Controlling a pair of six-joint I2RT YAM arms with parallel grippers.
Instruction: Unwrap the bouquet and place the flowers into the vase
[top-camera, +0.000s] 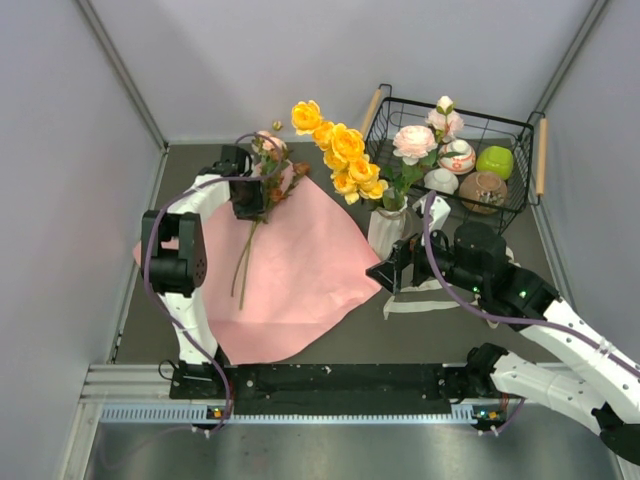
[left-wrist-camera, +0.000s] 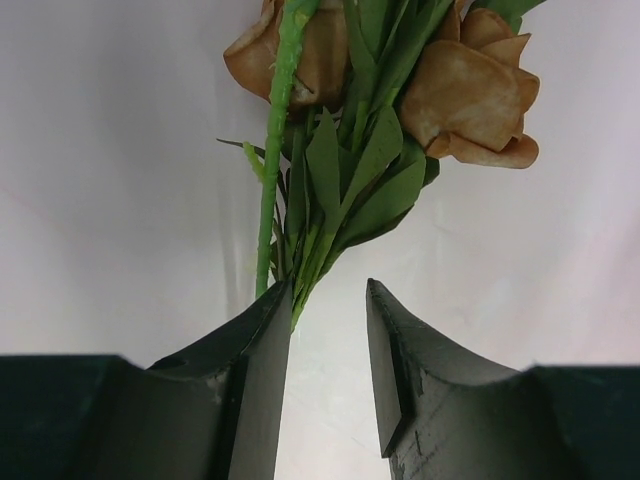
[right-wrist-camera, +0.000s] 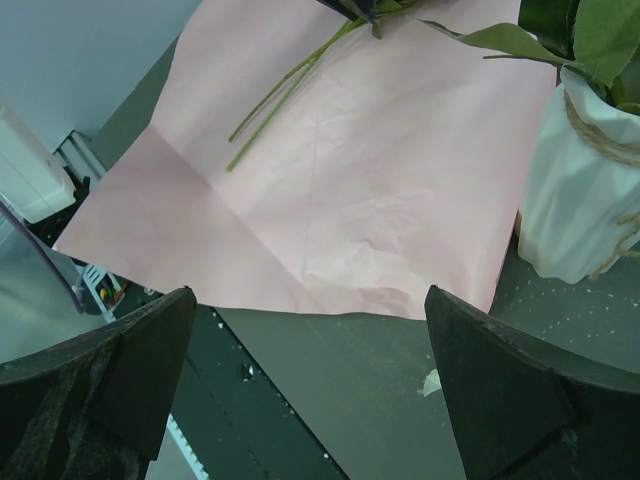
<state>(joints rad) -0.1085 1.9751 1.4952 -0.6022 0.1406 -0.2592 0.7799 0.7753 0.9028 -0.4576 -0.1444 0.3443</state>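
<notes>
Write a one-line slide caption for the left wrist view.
Left tool, jaws apart, at the green stems of a spray with peach blooms, pink paper behind.

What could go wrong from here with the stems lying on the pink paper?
The stems lie against one finger of the left end effector, off-centre, so a close may miss some. It may also pinch the pink paper beneath. The vase is already crowded with yellow flowers; adding more could tip it.

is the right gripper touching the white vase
Apart. The right wrist view shows bare dark table between the wide-open right gripper and the base of the vase.
</notes>
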